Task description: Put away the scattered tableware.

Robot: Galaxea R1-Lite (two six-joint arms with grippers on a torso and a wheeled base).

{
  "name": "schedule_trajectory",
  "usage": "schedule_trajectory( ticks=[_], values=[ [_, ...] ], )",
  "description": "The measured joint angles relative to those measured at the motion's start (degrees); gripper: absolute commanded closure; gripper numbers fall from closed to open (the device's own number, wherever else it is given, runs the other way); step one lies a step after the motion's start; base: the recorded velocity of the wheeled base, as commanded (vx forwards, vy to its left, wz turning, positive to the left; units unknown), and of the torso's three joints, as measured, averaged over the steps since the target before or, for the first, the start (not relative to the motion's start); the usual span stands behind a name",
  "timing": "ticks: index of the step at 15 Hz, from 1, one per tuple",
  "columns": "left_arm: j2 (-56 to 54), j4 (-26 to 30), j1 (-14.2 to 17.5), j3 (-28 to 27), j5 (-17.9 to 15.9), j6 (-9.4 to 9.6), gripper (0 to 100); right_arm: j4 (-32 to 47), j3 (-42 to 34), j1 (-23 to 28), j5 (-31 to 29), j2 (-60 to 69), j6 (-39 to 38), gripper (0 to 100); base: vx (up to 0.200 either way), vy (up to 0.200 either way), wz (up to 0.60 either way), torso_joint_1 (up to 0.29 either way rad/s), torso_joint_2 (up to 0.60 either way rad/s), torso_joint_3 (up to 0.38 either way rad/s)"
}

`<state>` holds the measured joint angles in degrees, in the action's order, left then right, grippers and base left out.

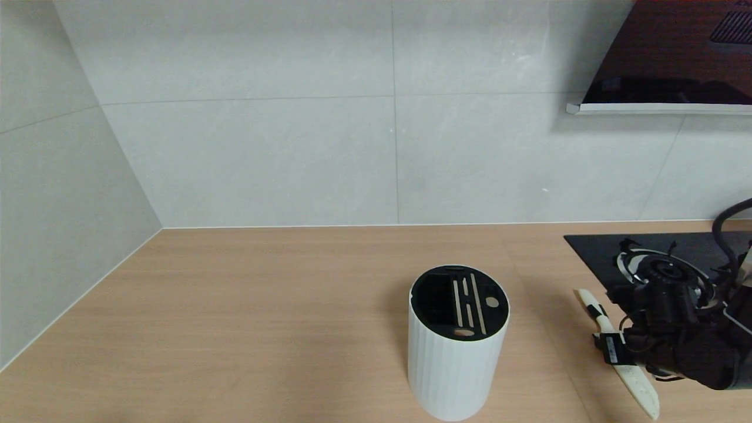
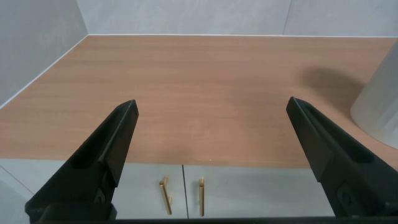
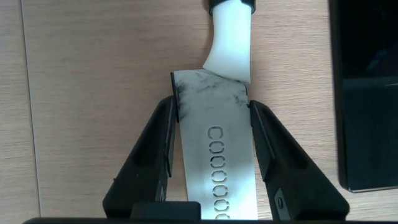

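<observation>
A white ribbed knife holder (image 1: 458, 346) with a black slotted top stands on the wooden counter; its side also shows in the left wrist view (image 2: 380, 102). To its right, a knife (image 1: 637, 385) with a pale marbled blade and a cream handle lies slanted just above or on the counter. My right gripper (image 1: 611, 346) is shut on the blade near the handle; in the right wrist view both fingers (image 3: 158, 149) press the edges of the knife (image 3: 214, 143). My left gripper (image 2: 211, 107) stands open and empty over the counter's front edge.
A black hob (image 1: 593, 247) with a burner (image 1: 664, 267) sits at the right, just behind my right arm. A range hood (image 1: 675, 59) hangs above it. Tiled walls close the back and left. Cabinet doors with gold handles (image 2: 183, 194) lie below the counter edge.
</observation>
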<state>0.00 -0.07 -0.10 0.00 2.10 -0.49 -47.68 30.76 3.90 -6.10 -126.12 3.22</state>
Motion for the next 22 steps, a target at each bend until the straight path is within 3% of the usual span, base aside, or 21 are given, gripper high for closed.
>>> schedule_trajectory(
  ticks=[6,14,20,22],
  values=[
    [0.0,0.0,0.0,0.0,0.0,-0.02,0,-0.7,-1.6,0.0,0.0,5.3,-0.3,100,0.000,0.000,0.00,0.000,0.00,0.000],
    [0.0,0.0,0.0,0.0,0.0,0.00,0,-0.4,-3.6,-1.3,2.2,21.5,-0.3,100,0.000,0.000,0.00,0.000,0.00,0.000],
    [0.0,-0.7,0.0,-0.1,-0.4,0.16,0,12.0,5.0,-13.7,0.2,33.2,-0.2,100,0.000,0.000,0.00,0.000,0.00,0.000],
    [0.2,-1.2,-0.1,-1.5,-3.8,-0.63,0,15.0,8.4,-17.0,-0.1,35.2,-0.2,100,0.000,0.000,0.00,0.000,0.00,0.000]
  ],
)
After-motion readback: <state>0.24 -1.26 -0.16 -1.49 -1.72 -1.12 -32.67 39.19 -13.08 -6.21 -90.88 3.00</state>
